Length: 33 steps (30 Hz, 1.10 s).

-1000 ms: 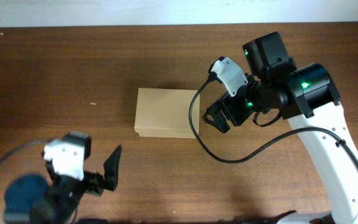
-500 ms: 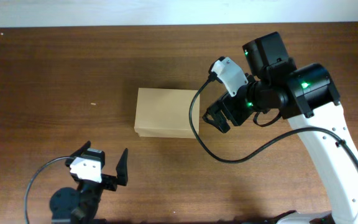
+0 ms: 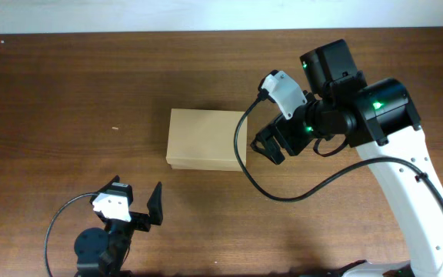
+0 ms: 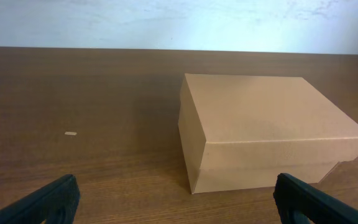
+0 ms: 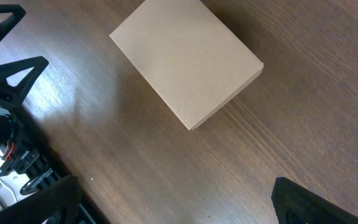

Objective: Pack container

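The container (image 3: pixel 204 138) is a plain tan cardboard box with its lid closed, lying mid-table. It also shows in the left wrist view (image 4: pixel 266 127) and the right wrist view (image 5: pixel 188 59). My left gripper (image 3: pixel 138 206) is open and empty near the table's front edge, well short of the box, its fingertips at the bottom corners of the left wrist view (image 4: pixel 179 202). My right gripper (image 3: pixel 271 146) is open and empty, raised just right of the box, its fingertips at the bottom of the right wrist view (image 5: pixel 179 205). No pens or tape roll are in view.
The brown wooden table (image 3: pixel 68 92) carries only the box. A tiny pale speck (image 3: pixel 114 128) lies left of the box. A black cable (image 3: pixel 241 165) hangs from the right arm beside the box's right end. A white wall edges the far side.
The left arm has come down toward the table and shifted slightly right, its gripper staying open. The right arm and the box have not moved.
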Each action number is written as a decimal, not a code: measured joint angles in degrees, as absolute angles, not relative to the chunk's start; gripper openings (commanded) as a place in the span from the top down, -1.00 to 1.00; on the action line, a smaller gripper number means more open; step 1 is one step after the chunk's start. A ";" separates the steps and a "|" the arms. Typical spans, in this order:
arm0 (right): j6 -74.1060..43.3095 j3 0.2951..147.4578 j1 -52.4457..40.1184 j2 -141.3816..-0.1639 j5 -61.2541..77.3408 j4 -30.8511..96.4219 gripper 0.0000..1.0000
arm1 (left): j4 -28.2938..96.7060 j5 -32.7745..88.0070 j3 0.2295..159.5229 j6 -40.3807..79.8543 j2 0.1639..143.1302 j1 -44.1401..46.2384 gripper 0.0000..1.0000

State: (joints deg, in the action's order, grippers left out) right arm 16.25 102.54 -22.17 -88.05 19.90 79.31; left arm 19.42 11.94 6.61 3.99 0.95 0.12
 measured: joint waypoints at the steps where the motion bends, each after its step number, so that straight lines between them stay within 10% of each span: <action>1: 16.27 102.54 -22.17 -88.03 19.90 79.31 -0.98 | 19.44 11.94 6.61 4.14 0.95 0.12 -0.99; 33: 16.40 100.20 -22.22 -86.28 17.69 74.52 -0.98 | 19.42 11.94 6.61 4.16 0.95 0.12 -0.99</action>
State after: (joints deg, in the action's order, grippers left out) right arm 16.40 100.20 -22.22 -86.28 17.69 74.52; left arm 19.42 11.94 6.61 4.16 0.95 0.12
